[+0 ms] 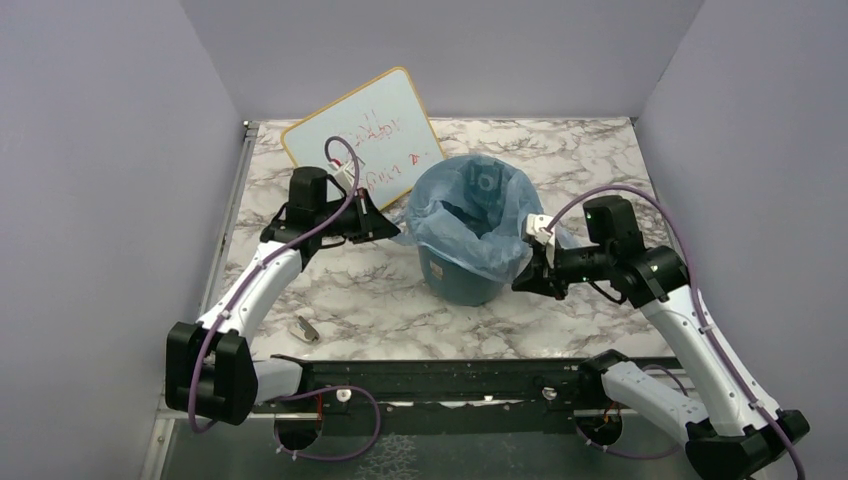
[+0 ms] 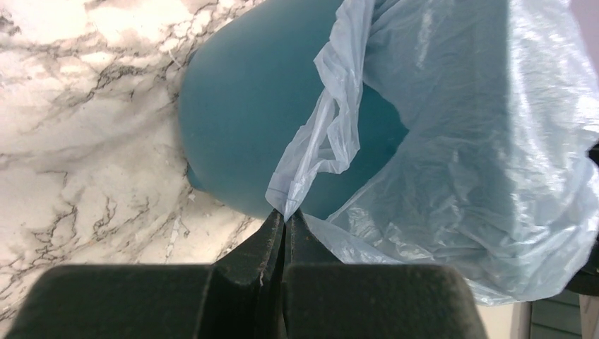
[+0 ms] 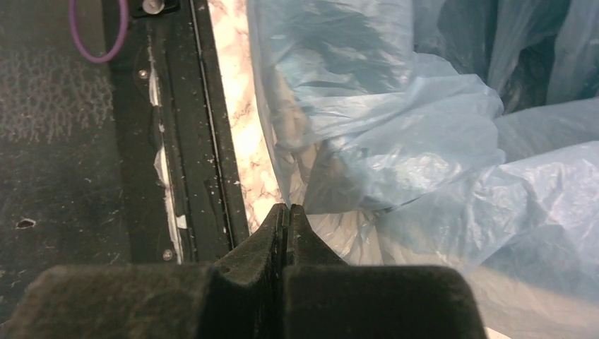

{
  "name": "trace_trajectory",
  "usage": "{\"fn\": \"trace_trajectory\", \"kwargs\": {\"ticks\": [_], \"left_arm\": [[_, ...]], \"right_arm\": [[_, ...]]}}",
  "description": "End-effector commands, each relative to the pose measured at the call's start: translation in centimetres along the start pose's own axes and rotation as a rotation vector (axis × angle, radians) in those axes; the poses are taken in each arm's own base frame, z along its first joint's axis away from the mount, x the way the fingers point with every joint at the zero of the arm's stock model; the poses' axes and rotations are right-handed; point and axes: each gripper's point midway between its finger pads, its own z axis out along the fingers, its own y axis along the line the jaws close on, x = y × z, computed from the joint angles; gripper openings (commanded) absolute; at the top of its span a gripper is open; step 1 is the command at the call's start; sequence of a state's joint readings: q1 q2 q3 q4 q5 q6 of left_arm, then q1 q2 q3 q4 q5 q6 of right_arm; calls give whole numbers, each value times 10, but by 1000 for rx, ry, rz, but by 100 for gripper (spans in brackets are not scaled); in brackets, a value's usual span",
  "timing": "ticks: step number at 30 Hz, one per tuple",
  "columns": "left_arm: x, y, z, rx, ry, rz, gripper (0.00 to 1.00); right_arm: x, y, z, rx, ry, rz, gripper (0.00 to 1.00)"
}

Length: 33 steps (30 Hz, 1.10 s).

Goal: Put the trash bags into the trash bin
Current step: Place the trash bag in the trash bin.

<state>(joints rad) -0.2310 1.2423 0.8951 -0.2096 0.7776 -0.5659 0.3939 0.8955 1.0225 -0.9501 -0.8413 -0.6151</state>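
Note:
The teal trash bin (image 1: 462, 282) stands upright in the middle of the marble table. The pale-blue trash bag (image 1: 470, 215) lines it, with its film spread over the rim and hanging down the outside. My left gripper (image 1: 396, 233) is at the bin's left side, shut on a corner of the bag (image 2: 311, 152) beside the bin wall (image 2: 247, 113); its tips (image 2: 285, 214) pinch the film. My right gripper (image 1: 520, 284) is at the bin's right side, shut, and a taut fold of the bag (image 3: 424, 134) runs into its tips (image 3: 287, 209).
A small whiteboard (image 1: 365, 135) with red writing leans at the back, just behind the left arm. A small grey object (image 1: 307, 328) lies on the table near the front left. The black base rail (image 1: 450, 380) runs along the near edge. Grey walls close in both sides.

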Motion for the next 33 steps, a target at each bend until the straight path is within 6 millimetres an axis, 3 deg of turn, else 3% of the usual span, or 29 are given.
{"fn": "trace_trajectory", "kwargs": {"ticks": [1, 5, 13, 17, 20, 24, 28, 31, 33], "left_arm": [[14, 17, 3, -20, 24, 10, 0], [18, 23, 11, 4, 23, -23, 0], [11, 38, 20, -38, -5, -28, 0], [16, 54, 24, -83, 5, -19, 0], [23, 65, 26, -113, 6, -40, 0], [20, 56, 26, -73, 4, -45, 0], [8, 41, 21, -52, -21, -21, 0], [6, 37, 18, -55, -21, -8, 0], [7, 37, 17, -59, -17, -12, 0]], "right_arm": [[4, -21, 2, 101, 17, 1, 1], [-1, -23, 3, 121, -16, -4, 1], [10, -42, 0, 240, 23, 57, 2], [4, -72, -24, 504, -6, 175, 17], [0, -68, -28, 508, -14, 199, 23], [-31, -37, -29, 347, -76, 217, 40], [-76, -14, -49, 311, -230, 197, 59], [-99, -40, -83, 553, -332, 281, 66], [-93, -76, -114, 824, -348, 393, 70]]}}
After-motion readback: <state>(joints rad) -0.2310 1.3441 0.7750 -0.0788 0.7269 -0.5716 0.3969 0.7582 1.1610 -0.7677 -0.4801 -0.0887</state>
